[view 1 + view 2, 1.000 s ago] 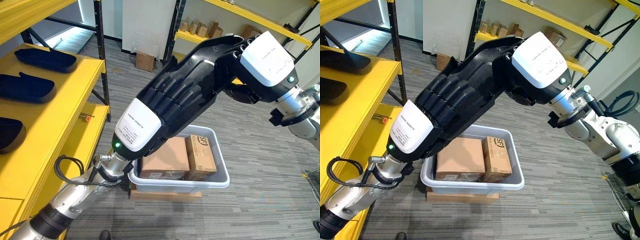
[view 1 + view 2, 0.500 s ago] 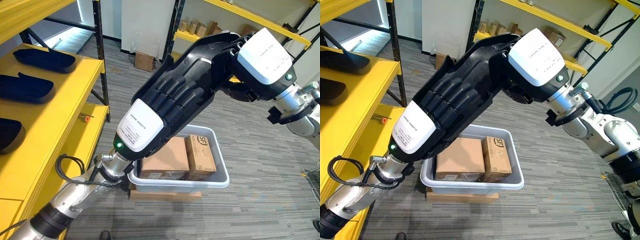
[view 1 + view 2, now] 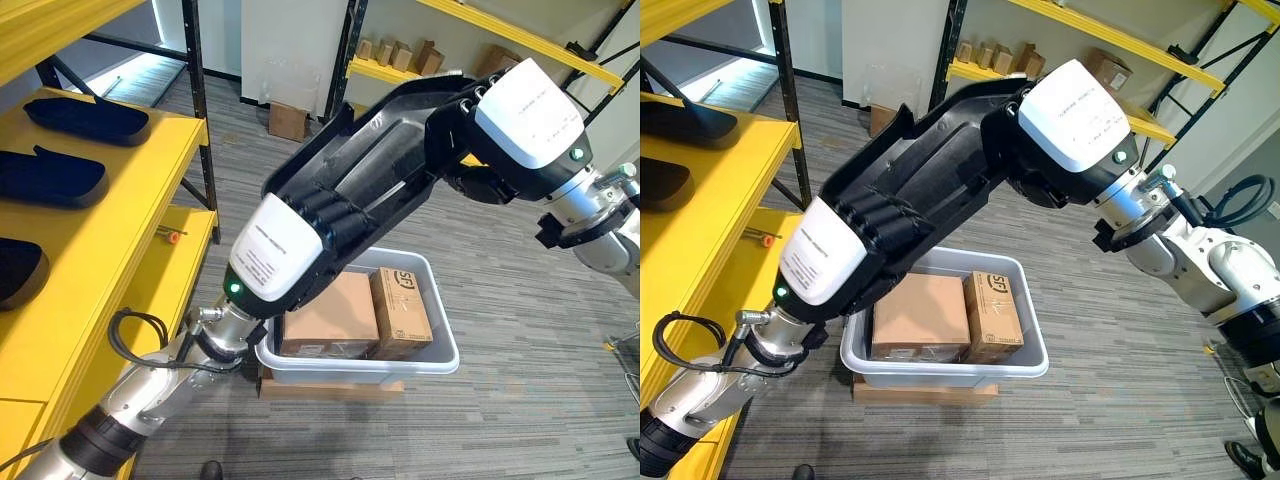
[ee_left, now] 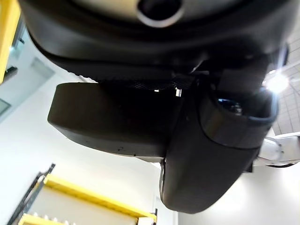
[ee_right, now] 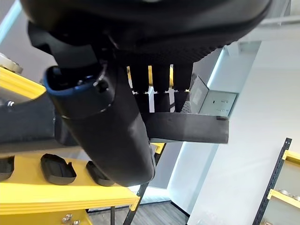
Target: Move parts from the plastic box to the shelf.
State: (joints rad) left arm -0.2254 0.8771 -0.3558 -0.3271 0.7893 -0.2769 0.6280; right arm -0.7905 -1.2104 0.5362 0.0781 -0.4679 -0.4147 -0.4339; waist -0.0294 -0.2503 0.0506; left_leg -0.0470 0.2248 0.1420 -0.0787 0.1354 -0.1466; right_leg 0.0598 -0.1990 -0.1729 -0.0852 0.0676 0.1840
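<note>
Left eye view: a long black molded part (image 3: 370, 165), held in the air above the grey plastic box (image 3: 440, 350), spanned between both hands. Left hand (image 3: 300, 235) had fingers curled over the part's lower end; right hand (image 3: 1040, 150) gripped the upper end, fingers wrapped on the rim. Right clamped on it, left still closing. The part looked stiff and hollow, probably light for its length but awkward; a two-ended hold at the rims seemed right, since the smooth shell could slip. Two cardboard cartons (image 3: 330, 320) sat in the box below. Yellow shelf (image 3: 120, 200) stood to the robot's left, carrying several similar black parts (image 3: 50, 175) laid flat. Grey carpet floor (image 3: 520, 300) lay around the box.
</note>
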